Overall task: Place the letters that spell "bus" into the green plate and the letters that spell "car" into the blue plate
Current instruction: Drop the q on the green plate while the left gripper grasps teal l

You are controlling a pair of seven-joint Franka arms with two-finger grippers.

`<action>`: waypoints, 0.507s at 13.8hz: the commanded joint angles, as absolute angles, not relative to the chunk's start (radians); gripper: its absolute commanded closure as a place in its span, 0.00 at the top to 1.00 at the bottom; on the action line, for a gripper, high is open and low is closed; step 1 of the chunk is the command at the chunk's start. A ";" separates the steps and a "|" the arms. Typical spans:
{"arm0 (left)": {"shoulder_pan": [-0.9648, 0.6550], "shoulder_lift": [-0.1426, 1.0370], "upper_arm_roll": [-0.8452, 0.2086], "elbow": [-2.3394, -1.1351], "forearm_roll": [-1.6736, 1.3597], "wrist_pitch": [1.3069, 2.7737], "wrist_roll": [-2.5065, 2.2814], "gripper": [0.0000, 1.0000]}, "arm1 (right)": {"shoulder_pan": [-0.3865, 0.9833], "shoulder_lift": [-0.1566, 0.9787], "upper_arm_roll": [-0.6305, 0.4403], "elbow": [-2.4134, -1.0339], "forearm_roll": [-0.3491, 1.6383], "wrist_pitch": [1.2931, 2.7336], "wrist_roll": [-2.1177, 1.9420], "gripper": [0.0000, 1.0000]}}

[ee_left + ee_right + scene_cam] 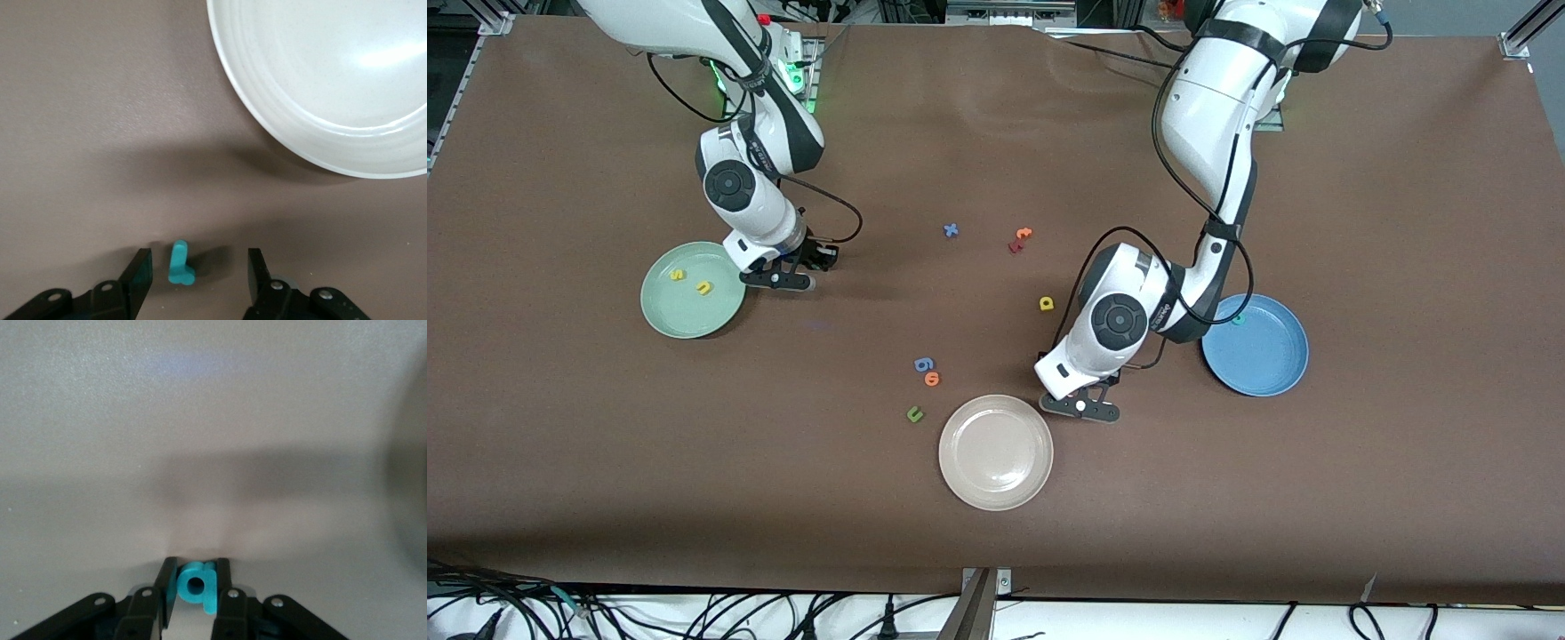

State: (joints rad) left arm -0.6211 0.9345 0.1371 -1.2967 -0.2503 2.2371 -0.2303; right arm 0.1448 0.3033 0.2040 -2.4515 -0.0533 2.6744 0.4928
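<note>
The teal "b" (197,585) is pinched upright between the fingers of my right gripper (195,581), which is shut on it. That gripper (778,280) hangs low beside the green plate (669,313). On the green plate lie the yellow "s" (678,275) and the yellow "u" (704,287). My left gripper (197,273) is open, down at the table with the teal "r" (180,263) standing between its fingers, untouched. In the front view this gripper (1082,407) hides the "r". The teal "c" (1238,318) lies in the blue plate (1258,364). The yellow "a" (1047,304) lies on the table.
A cream-white plate (996,453) sits close to the left gripper, toward the front camera. Loose letters lie mid-table: a blue "x" (951,230), orange and red ones (1020,238), a blue and an orange one (927,372), a green "u" (914,413).
</note>
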 commanded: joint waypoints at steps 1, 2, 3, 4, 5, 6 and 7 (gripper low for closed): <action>-0.630 0.951 0.152 -1.273 -0.265 2.233 -0.239 0.61 | 0.138 0.289 0.204 -2.457 -0.061 2.659 0.512 0.01; -0.630 0.953 0.152 -1.275 -0.264 2.233 -0.239 0.60 | 0.138 0.260 0.201 -2.450 -0.060 2.617 0.509 0.01; -0.630 0.953 0.152 -1.281 -0.264 2.233 -0.238 0.60 | 0.138 0.226 0.183 -2.430 -0.061 2.552 0.505 0.01; -0.630 0.953 0.152 -1.284 -0.262 2.233 -0.236 0.60 | 0.138 0.198 0.164 -2.407 -0.061 2.484 0.500 0.00; -0.630 0.951 0.152 -1.284 -0.262 2.233 -0.238 0.60 | 0.138 0.174 0.143 -2.389 -0.061 2.423 0.494 0.00; -0.630 0.951 0.152 -1.287 -0.262 2.233 -0.238 0.58 | 0.138 0.155 0.111 -2.369 -0.061 2.372 0.483 0.00; -0.630 0.951 0.152 -1.290 -0.262 2.233 -0.238 0.56 | 0.138 0.137 0.079 -2.359 -0.061 2.331 0.453 0.00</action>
